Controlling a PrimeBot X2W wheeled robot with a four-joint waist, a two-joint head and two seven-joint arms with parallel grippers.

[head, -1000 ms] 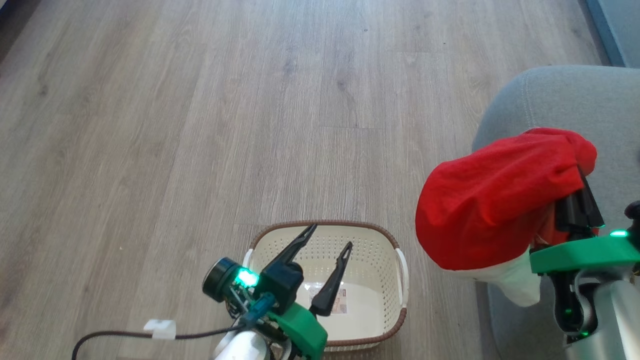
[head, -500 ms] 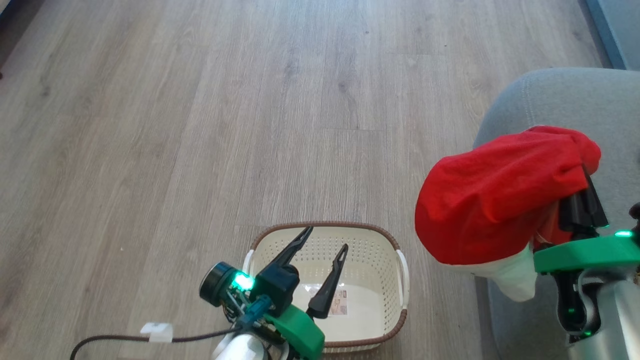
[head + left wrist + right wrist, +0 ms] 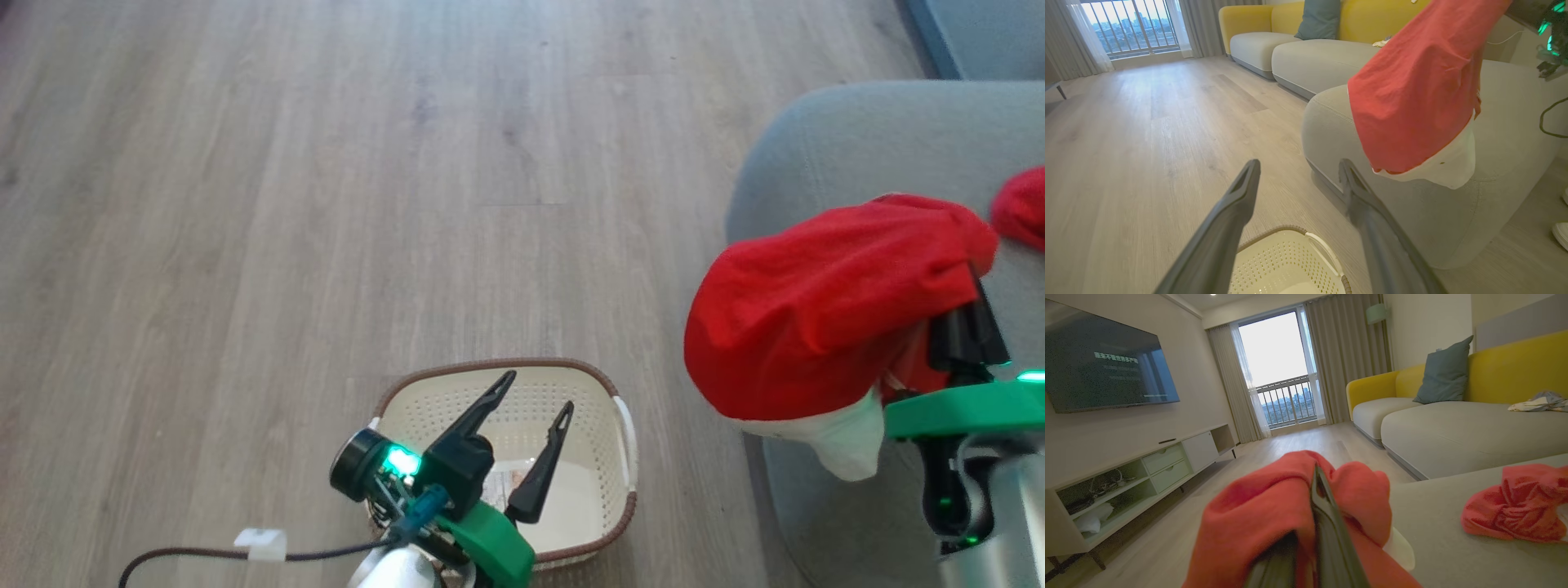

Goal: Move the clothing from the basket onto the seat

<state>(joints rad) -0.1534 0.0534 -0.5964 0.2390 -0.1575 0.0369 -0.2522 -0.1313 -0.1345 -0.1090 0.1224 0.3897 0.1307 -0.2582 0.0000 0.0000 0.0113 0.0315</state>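
The right gripper (image 3: 1318, 486) is pinching one bright red soft garment (image 3: 816, 310), which is hanging at the left edge of the large grey upholstered seat (image 3: 857, 139). The other red garment (image 3: 1515, 510) is lying on that seat, farther right. The small cream perforated basket (image 3: 424, 404) is sitting clear of clothing on the floor, with the left gripper (image 3: 539, 390) spread above it. Judging by this, only setting down the held garment is remaining.

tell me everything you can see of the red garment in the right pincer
The red garment is soft, crumpled, matte fabric with a white trim patch at its lower edge. It hangs bunched and draped over the shut right pincer, which clamps a fold, above the rounded corner of the grey seat. Whether it touches the seat is unclear.
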